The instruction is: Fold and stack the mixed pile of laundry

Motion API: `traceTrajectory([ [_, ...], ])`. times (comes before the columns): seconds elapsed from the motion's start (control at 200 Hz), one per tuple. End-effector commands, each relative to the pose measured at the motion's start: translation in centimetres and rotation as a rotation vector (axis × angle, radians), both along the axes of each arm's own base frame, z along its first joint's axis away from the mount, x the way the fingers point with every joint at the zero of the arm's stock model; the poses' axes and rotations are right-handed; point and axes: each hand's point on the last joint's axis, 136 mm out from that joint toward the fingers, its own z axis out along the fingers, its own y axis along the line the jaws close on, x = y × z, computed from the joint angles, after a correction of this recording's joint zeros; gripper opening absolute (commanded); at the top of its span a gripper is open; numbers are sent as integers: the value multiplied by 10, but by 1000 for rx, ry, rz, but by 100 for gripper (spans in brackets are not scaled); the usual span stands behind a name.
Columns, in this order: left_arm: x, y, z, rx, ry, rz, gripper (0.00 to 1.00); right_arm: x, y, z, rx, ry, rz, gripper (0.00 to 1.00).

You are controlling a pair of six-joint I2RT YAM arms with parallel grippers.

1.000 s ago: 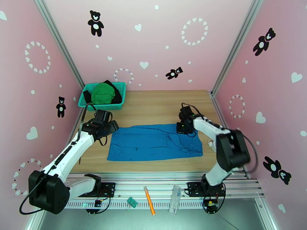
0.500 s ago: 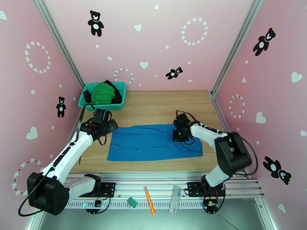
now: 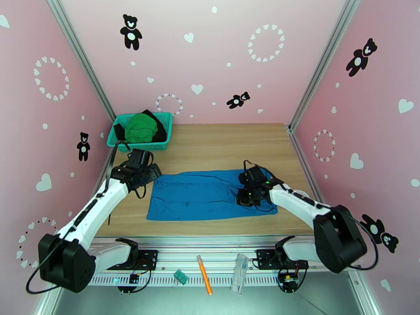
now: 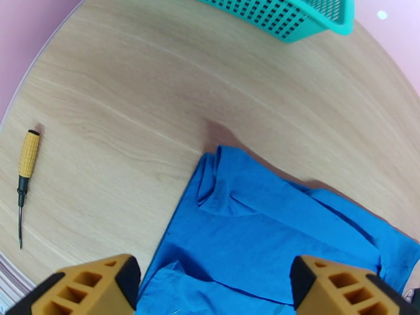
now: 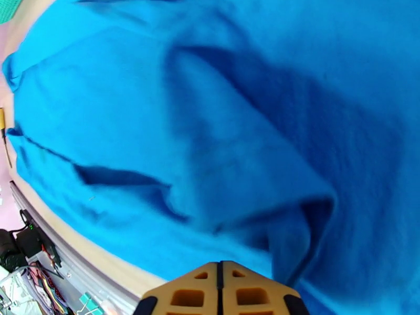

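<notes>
The blue shirt (image 3: pixel 202 195) of the laundry pile lies spread flat across the middle of the wooden table (image 3: pixel 220 143). My left gripper (image 3: pixel 151 174) hovers open at the shirt's far left corner. In the left wrist view its orange fingertips (image 4: pixel 94 287) stand wide apart above the shirt (image 4: pixel 273 232). My right gripper (image 3: pixel 247 198) rests low on the shirt's right part. Its fingertips (image 5: pixel 199 295) are pressed together, and a raised fold of the shirt (image 5: pixel 247 169) runs up to them. The green garment (image 3: pixel 139 128) and the black one (image 3: pixel 159 132) lie in the teal basket (image 3: pixel 164 117).
The basket stands at the table's far left corner, its mesh wall (image 4: pixel 283 17) close ahead of the left gripper. A yellow-handled screwdriver (image 4: pixel 25 174) lies on the table left of the shirt. An orange pen (image 3: pixel 204 282) and a clear plastic piece (image 3: pixel 240 266) sit on the front rail.
My right gripper has moved from the shirt's far right corner toward the front and left, over the shirt. The left gripper has barely shifted.
</notes>
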Motion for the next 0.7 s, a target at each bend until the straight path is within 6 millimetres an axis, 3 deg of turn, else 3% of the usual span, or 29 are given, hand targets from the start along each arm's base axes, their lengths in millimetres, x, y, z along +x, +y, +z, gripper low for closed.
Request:
traceTrajectory([
  [0.0, 23, -6, -13, 35, 56, -19, 69, 16, -10, 39, -27, -82, -18, 10],
  [0.05, 38, -7, -20, 60, 79, -18, 57, 24, -15, 47, -34, -99, -31, 10],
  [0.085, 50, -9, -24, 71, 85, -22, 54, 29, -20, 50, -39, -102, -43, 10],
  [0.195, 84, -8, -35, 129, 111, -8, 50, 45, -31, 50, -49, -101, -76, 10],
  [0.3, 99, -1, -50, 176, 163, 26, 49, 51, -34, 45, -43, -85, -87, 9],
  [0.44, 92, -1, -70, 165, 214, 49, 54, 50, -35, 35, -48, -74, -92, 9],
  [0.576, 80, 5, -87, 180, 257, 67, 66, 49, -34, 26, -48, -57, -90, 9],
  [0.696, 77, 3, -102, 164, 285, 56, 67, 48, -34, 24, -47, -52, -88, 9],
])
